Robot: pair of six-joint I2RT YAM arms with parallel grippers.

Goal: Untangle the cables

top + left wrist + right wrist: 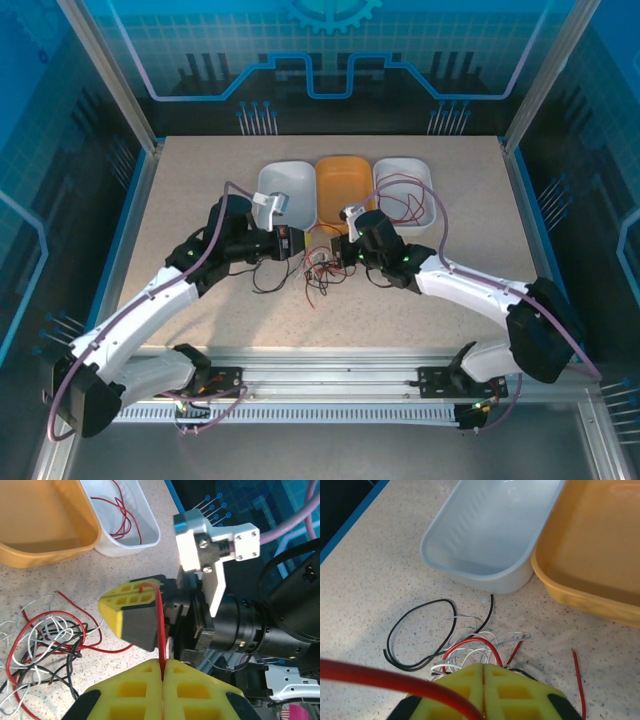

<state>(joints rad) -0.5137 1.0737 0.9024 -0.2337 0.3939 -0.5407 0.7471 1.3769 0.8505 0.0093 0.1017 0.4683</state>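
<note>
The cables lie as a tangle (320,270) of red, black and whitish wires on the table in front of the bins; the tangle (45,640) sits left of my left jaws, and the tangle (470,647) lies just beyond my right jaws. My left gripper (292,243) (164,664) is shut on a red cable (161,625). That cable runs straight up to the right gripper's yellow fingers (131,612). My right gripper (338,254) (483,670) is shut on the same red cable (370,677), which sweeps in from the left. A black loop (420,635) lies spread out apart.
Three bins stand behind the tangle: a white bin (287,190) (490,535), an orange bin (343,190) (600,545) (45,525), and a white bin (410,175) (145,525) holding red cables (125,515). A loose red piece (579,680) lies to the right.
</note>
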